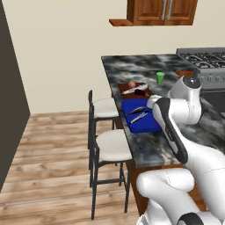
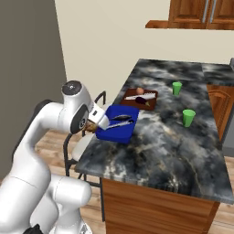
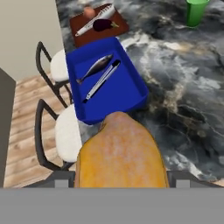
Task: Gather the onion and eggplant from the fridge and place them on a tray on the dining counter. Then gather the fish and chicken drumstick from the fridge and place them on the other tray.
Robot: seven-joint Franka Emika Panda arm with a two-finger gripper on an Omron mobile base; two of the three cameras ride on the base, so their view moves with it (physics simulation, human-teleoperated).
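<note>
Chicken drumstick [image 3: 120, 153] hides pincer [image 3: 119, 183] fingertips near blue tray [image 3: 133, 83].

Glossy marble counter [image 2: 173, 132] (wooden base)

Open floor is left at the near end of the blue tray [image 3: 135, 83], its middle taken by a fish [image 3: 95, 68] and tongs [image 3: 101, 81].

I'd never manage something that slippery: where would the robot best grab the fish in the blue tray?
Probably across the fish's thick middle, coming straight down. It lies flat and diagonal in the tray, beside a pair of tongs, so the fingers should straddle its narrow width.
</note>
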